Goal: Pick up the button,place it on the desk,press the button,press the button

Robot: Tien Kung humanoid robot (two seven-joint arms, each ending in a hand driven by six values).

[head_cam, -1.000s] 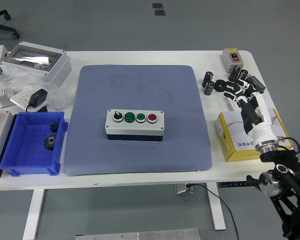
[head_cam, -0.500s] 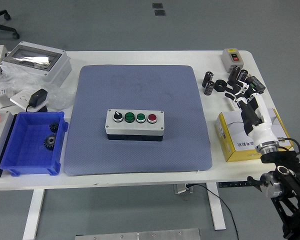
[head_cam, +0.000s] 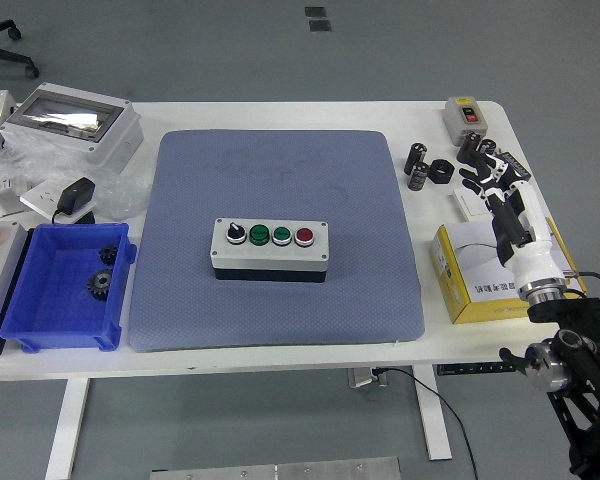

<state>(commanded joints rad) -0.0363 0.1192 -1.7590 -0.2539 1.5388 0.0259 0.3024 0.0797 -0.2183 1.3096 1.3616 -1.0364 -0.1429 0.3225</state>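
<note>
Head view | grey four-control button box (head_cam: 270, 247) on blue-grey mat (head_cam: 276, 180) | right hand (head_cam: 492, 176) over yellow carton (head_cam: 480, 270), fingers loosely spread, empty | print unreadable

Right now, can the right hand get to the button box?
Probably yes. The right hand hovers at the table's right side above the yellow box, holding nothing. The mat between it and the button box is bare, so nothing blocks a leftward reach.

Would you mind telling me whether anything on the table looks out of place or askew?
Nothing stands out: the button box sits upright and square on the blue mat, and the gears lie inside the blue bin.
</note>
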